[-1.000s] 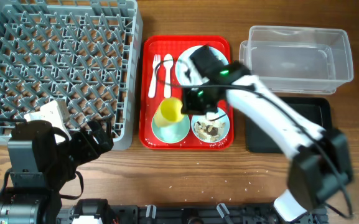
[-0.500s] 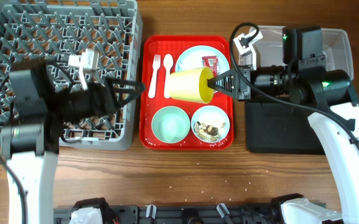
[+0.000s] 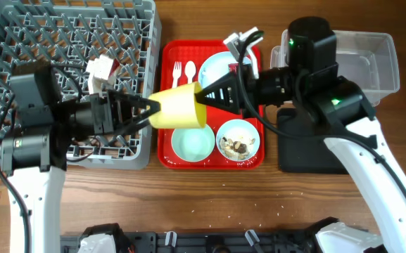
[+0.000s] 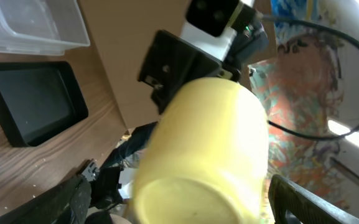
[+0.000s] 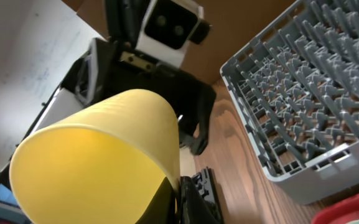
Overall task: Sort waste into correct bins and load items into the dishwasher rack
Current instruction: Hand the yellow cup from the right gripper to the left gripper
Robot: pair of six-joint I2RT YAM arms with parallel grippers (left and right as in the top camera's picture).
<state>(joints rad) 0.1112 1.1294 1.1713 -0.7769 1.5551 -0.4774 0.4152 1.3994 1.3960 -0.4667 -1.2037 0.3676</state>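
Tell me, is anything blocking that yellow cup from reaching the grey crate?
Only the left hand, open at the base of the cup, lies between it and the rack. The right hand pinches its rim. Nothing loose intervenes.

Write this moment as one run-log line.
step: cup handover | right gripper: shut on cup rim | left gripper: open at cup base | cup: midair beside rack

The yellow-green cup (image 3: 178,107) is blocking the fork (image 3: 176,70) and spoon (image 3: 188,69) handles overhead, while the right arm (image 3: 371,169) is hiding part of the plate (image 3: 213,70) and black tray (image 3: 290,151); the rack (image 5: 303,93) is running off frame.
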